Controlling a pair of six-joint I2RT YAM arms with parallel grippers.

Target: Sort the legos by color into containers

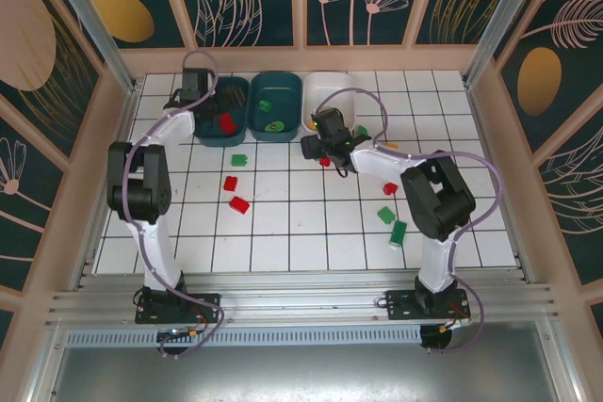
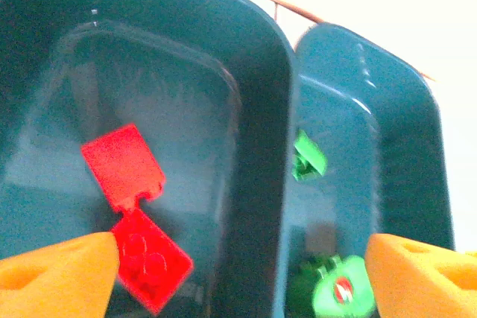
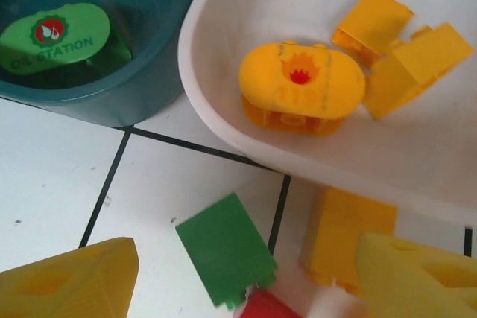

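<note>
Top external view: the unsorted legos point(image 1: 239, 203) lie loose on the tiled floor point(image 1: 283, 242). Reds and a green are at centre left, greens at centre right, and a small cluster sits just below the white tub point(image 1: 325, 82). The containers stand in a row at upper centre: left teal tub point(image 1: 226, 124), middle teal tub point(image 1: 283, 91), then the white tub.

Left wrist view: two red bricks point(image 2: 123, 165) lie on the bottom of the left teal tub, at lower left of the frame. Green pieces point(image 2: 307, 158) lie in the middle teal tub. The left gripper point(image 2: 238, 281) hangs over the adjoining tub walls, fingers point(image 2: 56, 273) spread wide, holding nothing. Judged state: red drop-off complete. The next move for this arm is to lift clear and travel to a loose red.

Right wrist view: yellow pieces point(image 3: 302, 87) lie in the white tub. On the floor just outside its rim lie a green brick point(image 3: 227, 247) and a yellow brick point(image 3: 346, 232), with a red brick point(image 3: 261, 307) at the bottom edge. The right gripper point(image 3: 242, 288) hovers over this cluster, jaws wide and empty. Step in hand: pick approach. The next move calls for centring on one brick, descending, then closing. The bricks lie close together, so a neighbour may get caught.
</note>
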